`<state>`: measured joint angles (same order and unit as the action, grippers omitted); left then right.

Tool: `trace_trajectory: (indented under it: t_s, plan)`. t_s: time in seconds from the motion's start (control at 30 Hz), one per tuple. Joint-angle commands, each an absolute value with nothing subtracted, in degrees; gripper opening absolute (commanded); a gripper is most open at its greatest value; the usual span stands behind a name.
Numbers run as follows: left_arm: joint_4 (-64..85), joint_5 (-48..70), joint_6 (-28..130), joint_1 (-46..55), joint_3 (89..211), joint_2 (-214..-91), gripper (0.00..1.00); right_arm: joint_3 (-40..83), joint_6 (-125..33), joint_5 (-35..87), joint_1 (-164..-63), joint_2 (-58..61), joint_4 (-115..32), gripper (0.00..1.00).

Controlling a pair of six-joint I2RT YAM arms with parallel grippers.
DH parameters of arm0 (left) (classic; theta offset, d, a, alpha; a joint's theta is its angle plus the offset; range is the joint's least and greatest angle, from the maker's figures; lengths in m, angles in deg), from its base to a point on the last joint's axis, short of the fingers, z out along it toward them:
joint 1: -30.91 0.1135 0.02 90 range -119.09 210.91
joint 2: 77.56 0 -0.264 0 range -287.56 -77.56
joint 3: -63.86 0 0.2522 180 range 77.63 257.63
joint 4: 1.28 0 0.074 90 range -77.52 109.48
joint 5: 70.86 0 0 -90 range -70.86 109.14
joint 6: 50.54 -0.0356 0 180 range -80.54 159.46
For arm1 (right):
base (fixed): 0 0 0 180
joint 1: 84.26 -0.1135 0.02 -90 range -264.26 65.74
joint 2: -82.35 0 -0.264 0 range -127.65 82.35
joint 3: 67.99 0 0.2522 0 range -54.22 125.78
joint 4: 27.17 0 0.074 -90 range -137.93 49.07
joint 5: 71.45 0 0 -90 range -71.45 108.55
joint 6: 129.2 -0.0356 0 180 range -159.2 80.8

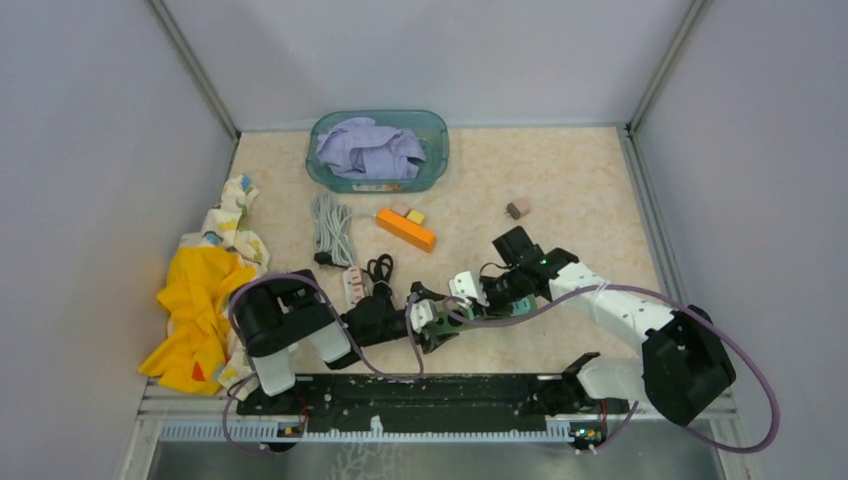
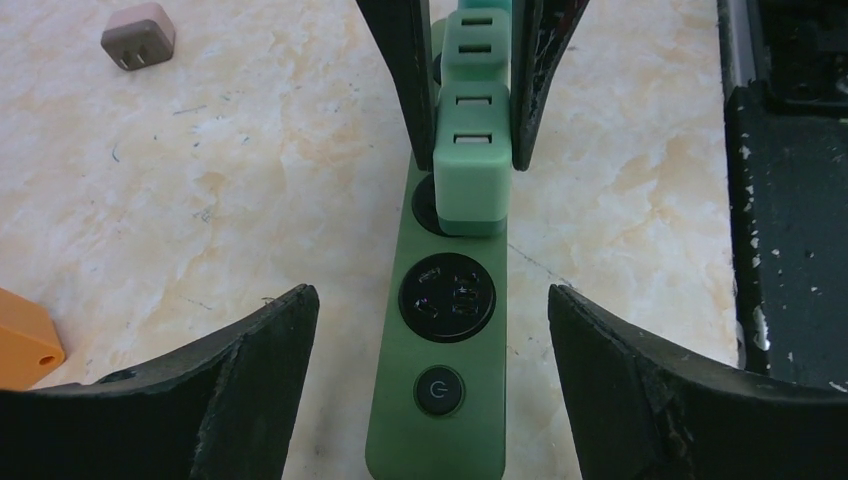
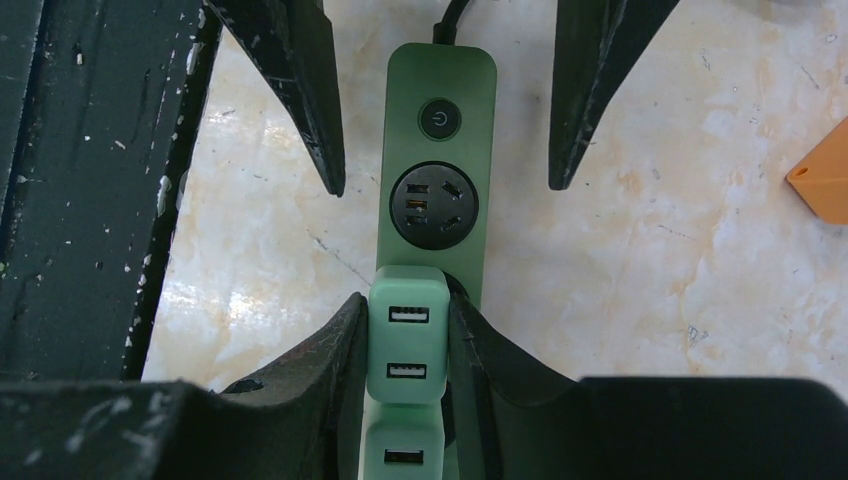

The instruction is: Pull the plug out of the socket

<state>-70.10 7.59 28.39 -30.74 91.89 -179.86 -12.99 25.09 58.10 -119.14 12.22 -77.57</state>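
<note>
1. The teal translucent plastic bin (image 1: 441,150) at the far side of the beige marbled table (image 1: 570,180) holds a crumpled lavender cloth (image 1: 368,148).
2. The left arm (image 1: 300,325) reaches rightward and the right arm (image 1: 610,305) leftward, both low. Their grippers meet head-on near the middle of the table's front edge.
3. The left gripper (image 2: 430,300) is spread wide. It straddles the switch end of the dark green power strip (image 2: 440,420) without contact.
4. The right gripper (image 3: 405,310) is clamped on both sides of the pale green USB plug adapter (image 3: 407,340), which is seated on the strip.
</note>
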Motion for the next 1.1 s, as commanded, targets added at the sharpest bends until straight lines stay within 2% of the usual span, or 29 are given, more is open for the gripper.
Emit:
trace_trajectory:
  t_s: [0.0,0.23,0.43,0.57,0.6,0.63,0.8,1.07]
  plan:
    - [-73.0,7.5,27.6,-31.1,93.6,-183.3,0.88,-12.9,25.3,63.6,-120.7,11.8,-75.9,0.0]
    - [-62.5,6.8,26.1,-31.1,97.3,-184.6,0.76,-12.9,25.2,63.4,-120.8,11.7,-75.8,0.0]
    - [-55.9,6.2,25.3,-31.0,99.2,-184.5,0.57,-12.9,25.2,63.4,-120.8,11.6,-75.8,0.0]
    - [-54.6,5.8,24.9,-31.0,99.0,-184.3,0.54,-12.8,25.1,63.2,-120.9,11.5,-75.7,0.0]
    - [-54.6,5.7,24.9,-31.0,98.8,-184.3,0.47,-12.8,25.0,63.2,-120.8,11.5,-75.7,0.0]
    - [-54.5,5.5,24.9,-30.9,98.8,-184.3,0.33,-12.8,24.9,63.3,-120.8,11.5,-75.6,0.0]
    - [-52.3,4.0,25.5,-31.0,99.4,-184.2,0.03,-13.1,24.2,64.4,-121.0,11.5,-74.9,0.0]
    - [-51.7,3.6,28.1,-31.0,98.7,-183.9,0.0,-13.7,14.5,60.3,-123.5,11.6,-65.1,0.0]
